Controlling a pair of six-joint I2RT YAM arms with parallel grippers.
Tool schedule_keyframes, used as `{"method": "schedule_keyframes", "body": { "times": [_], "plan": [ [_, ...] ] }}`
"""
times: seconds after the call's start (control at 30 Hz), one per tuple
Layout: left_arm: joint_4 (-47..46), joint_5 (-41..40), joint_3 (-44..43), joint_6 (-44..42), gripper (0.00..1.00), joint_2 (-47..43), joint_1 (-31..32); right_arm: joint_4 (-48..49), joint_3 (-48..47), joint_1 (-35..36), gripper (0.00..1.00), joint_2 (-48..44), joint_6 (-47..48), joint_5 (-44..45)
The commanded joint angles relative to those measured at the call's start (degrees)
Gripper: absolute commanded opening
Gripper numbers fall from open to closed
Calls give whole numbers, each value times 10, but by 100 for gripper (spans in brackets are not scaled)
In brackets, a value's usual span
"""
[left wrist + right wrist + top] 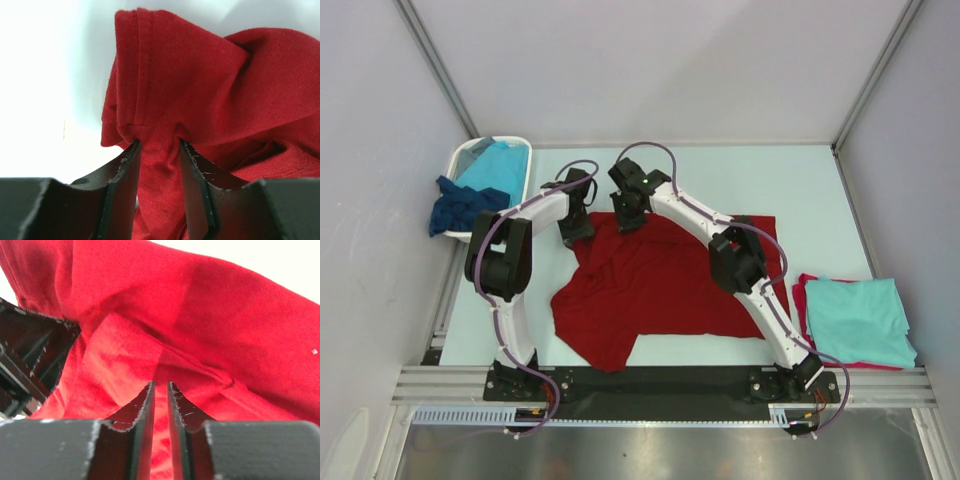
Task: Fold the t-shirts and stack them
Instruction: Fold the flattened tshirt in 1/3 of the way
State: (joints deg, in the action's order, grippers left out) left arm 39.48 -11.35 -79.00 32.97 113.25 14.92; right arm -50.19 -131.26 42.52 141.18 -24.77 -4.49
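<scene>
A pale blue tabletop between white walls bore a dark red cloth t-shirt. Upper centre, the left gripper stood part open at the cloth; the right gripper had narrow jaws, grip unclear.

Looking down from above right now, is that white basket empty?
No, the white basket holds a turquoise shirt, and a dark navy shirt hangs over its near rim.

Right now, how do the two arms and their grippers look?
The left arm and right arm have white links, black joints and a looping grey-purple cable. The left gripper and right gripper have flat black fingers with scuffed edges.
</scene>
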Motion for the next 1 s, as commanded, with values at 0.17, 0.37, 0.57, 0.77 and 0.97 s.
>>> {"method": "schedule_keyframes", "body": {
  "times": [0.17,0.37,0.57,0.77,0.97],
  "plan": [
    [-8,-11,4,1,42,1,-10,4,-51,-9,32,20,0,-12],
    [-8,-10,4,1,41,0,-11,8,-59,-27,39,18,1,-10],
    [-9,-10,3,2,41,2,-9,11,-64,-46,40,24,2,-13],
    [-8,-10,2,0,41,4,-9,12,-61,-54,39,36,4,-25],
    [-7,-10,1,-1,41,3,-9,13,-44,-45,39,33,7,-32]
  ]
}}
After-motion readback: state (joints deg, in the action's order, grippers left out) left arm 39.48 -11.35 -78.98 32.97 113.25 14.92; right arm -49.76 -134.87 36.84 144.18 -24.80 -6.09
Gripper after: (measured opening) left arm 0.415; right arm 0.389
